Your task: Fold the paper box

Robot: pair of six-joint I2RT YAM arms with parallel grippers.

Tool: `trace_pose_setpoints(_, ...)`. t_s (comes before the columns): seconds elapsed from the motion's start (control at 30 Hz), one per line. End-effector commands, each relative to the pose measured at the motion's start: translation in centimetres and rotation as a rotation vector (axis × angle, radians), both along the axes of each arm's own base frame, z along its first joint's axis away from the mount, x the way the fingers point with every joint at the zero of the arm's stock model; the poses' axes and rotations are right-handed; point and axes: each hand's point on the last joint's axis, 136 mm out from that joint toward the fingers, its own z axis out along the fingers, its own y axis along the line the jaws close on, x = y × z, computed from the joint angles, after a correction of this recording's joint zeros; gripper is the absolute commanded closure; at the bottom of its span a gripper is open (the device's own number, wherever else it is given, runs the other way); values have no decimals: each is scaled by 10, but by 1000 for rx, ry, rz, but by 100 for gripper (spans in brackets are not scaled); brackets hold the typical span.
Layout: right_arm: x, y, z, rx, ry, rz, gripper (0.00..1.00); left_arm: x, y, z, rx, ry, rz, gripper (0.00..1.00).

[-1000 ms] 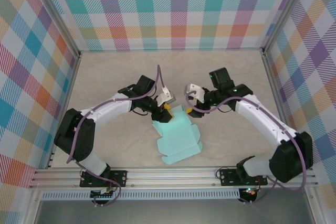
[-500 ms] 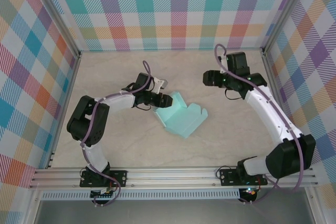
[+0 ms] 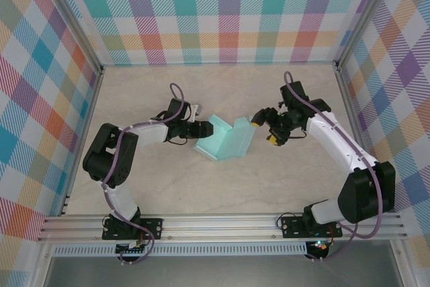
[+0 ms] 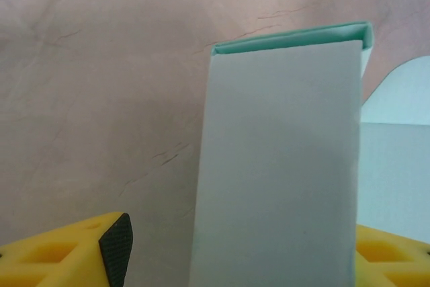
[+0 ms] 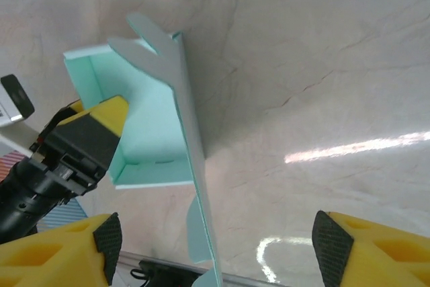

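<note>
Paper box [image 3: 225, 140]: one, half-folded, on table [image 3: 168, 186]. Two grippers, both unclenched: left gripper [image 4: 235, 243] straddling one wall, right gripper [image 5: 218, 240] just beside opposite wall's edge.

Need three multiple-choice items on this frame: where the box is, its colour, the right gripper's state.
1. Where is the box?
A) against the back wall
B) between the left gripper and right gripper
C) on the front rail
2. Box colour?
A) red
B) black
C) mint green
3. Right gripper?
A) open, box wall not yet between its fingers
B) shut on the wall
C) shut, empty
Key: 1 B, a gripper stands at each side of it; 2 C, the top view shows mint card; 3 A, its wrist view shows the fingers apart.
</note>
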Motion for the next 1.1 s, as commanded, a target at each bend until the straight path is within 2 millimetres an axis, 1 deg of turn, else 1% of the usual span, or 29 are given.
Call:
trace_pose_setpoints(0.0,-2,21,-7,69,82,-31,28,9,11,15,-21,-51,71,34)
trace_pose_setpoints(0.13,-4,47,-12,18,86,65,30,10,11,18,-36,-59,88,33)
trace_pose_setpoints(0.23,0,56,-10,-63,53,126,37,9,13,24,-45,-68,101,30)
trace_pose_setpoints(0.33,7,54,-13,-198,4,179,51,7,16,28,-45,-72,107,26)
trace_pose_setpoints(0.4,13,52,-17,-253,-15,227,65,8,22,35,-54,-80,125,24)
trace_pose_setpoints(0.43,16,51,-17,-279,-26,251,68,8,25,41,-59,-93,136,22)
trace_pose_setpoints(0.47,20,52,-15,-301,-49,290,73,9,29,47,-62,-108,150,16)
trace_pose_setpoints(0.5,25,53,-12,-324,-77,336,77,10,33,55,-68,-125,160,6)
trace_pose_setpoints(0.53,30,53,-10,-350,-109,389,78,11,37,62,-71,-140,168,0)
trace_pose_setpoints(0.57,33,55,-8,-362,-135,445,80,13,42,69,-77,-151,179,0)
trace_pose_setpoints(0.6,37,59,-4,-369,-176,522,92,15,48,77,-86,-162,198,0)
trace_pose_setpoints(0.63,42,61,-1,-391,-204,585,94,17,56,84,-90,-170,223,0)
trace_pose_setpoints(0.67,46,61,2,-414,-228,637,100,18,62,90,-94,-182,243,0)
trace_pose_setpoints(0.73,53,65,9,-449,-285,763,100,20,82,102,-70,-216,320,0)
trace_pose_setpoints(0.8,60,68,15,-477,-339,860,98,20,91,116,-80,-277,311,0)
trace_pose_setpoints(0.87,65,73,21,-499,-409,974,96,20,100,123,-74,-294,318,0)
trace_pose_setpoints(0.97,67,80,26,-567,-547,1199,95,24,130,115,-7,-202,482,0)
trace_pose_setpoints(1.0,67,82,25,-611,-593,1279,95,25,137,111,-8,-173,515,0)
trace_pose_setpoints(1.03,65,84,22,-637,-627,1356,95,26,134,113,-37,-171,498,0)
trace_pose_setpoints(1.07,64,86,18,-669,-670,1448,95,26,126,115,-81,-177,456,0)
